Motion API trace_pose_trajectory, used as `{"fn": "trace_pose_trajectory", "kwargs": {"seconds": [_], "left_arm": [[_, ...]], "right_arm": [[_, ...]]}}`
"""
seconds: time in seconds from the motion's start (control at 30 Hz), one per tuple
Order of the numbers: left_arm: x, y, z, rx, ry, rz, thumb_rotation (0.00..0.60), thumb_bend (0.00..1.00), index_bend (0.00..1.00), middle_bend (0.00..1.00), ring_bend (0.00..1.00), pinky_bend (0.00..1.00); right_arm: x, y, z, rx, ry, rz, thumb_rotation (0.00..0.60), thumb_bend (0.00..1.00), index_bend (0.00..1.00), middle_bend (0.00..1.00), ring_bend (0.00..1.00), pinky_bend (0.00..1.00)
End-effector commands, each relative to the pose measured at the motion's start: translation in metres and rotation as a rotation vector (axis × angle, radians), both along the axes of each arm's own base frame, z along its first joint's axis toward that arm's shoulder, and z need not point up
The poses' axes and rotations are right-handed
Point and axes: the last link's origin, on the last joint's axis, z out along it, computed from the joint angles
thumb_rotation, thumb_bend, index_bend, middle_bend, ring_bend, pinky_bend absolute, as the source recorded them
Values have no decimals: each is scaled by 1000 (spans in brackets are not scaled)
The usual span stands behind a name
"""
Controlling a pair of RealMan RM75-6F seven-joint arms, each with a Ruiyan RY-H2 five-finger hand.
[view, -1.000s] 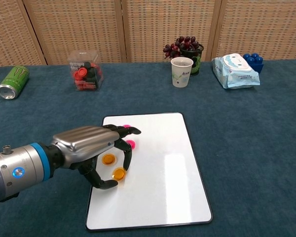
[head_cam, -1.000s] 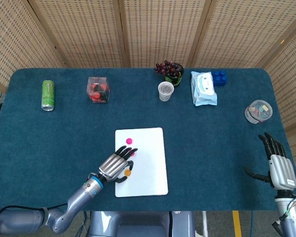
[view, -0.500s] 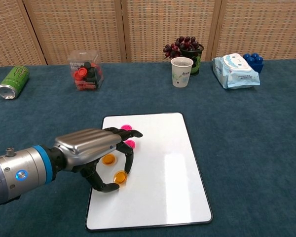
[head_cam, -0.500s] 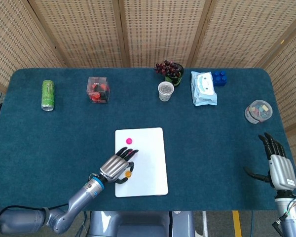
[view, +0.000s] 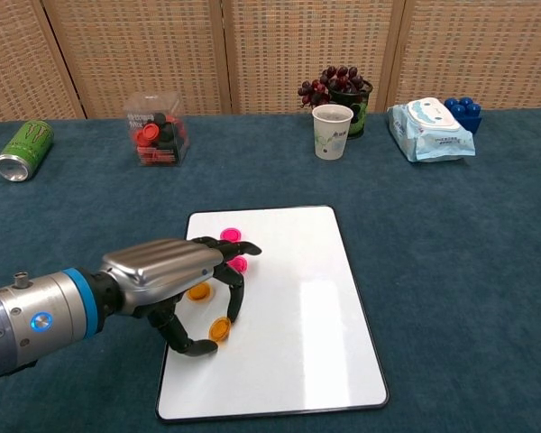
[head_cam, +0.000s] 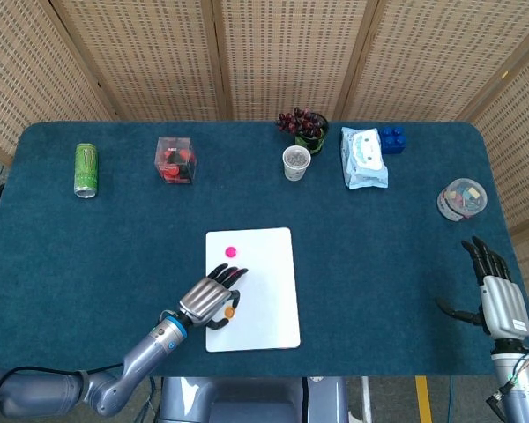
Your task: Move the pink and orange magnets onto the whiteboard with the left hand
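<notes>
The left hand [view: 167, 275] hovers low over the near left part of the whiteboard [view: 298, 307], palm down, its dark fingers [view: 230, 293] curled loosely and apart; the thumb and index fingertips touch a magnet. An orange magnet [view: 220, 328] is held tilted between the thumb tip and the index fingertip, at about five o'clock from the palm. A second orange magnet [view: 197, 291] is half hidden beneath the hand. Just past the fingertips, at about one o'clock, sit a pink magnet [view: 239, 264] and, farther back, another pink magnet [view: 231, 235] near the board's far edge. All but the held one appear to rest on the white surface.

Risk, as a judgement: the fingers sit so close to the magnets that pulling the hand back could drag the nearest orange one off the left edge onto the blue cloth, or nudge a pink one out of place.

The right hand [head_cam: 498, 295] hovers at the table's right edge, at three o'clock, well apart from the board, fingers spread and holding nothing.

Along the far edge stand a green can [view: 22, 149], a clear box of red and black pieces [view: 158, 140], a paper cup [view: 332, 131] and a wipes packet [view: 428, 131].
</notes>
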Motion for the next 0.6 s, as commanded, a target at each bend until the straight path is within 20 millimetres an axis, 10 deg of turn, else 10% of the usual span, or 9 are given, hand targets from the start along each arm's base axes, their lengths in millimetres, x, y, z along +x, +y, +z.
{"fn": "trace_pose_trajectory", "kwargs": {"seconds": [0.03, 0.37, 0.6], "left_arm": [[0, 0, 1, -4, -1, 4, 600, 285, 462, 0, 0, 0], [3, -1, 10, 2, -35, 3, 600, 275, 267, 0, 0, 0], [6, -2, 53, 98, -117, -29, 600, 245, 103, 0, 0, 0]], "right_arm": [[0, 0, 0, 0, 0, 0, 600, 234, 0, 0, 0, 0], [0, 0, 0, 0, 3, 0, 600, 234, 0, 0, 0, 0], [0, 0, 0, 0, 4, 2, 600, 234, 0, 0, 0, 0]]}}
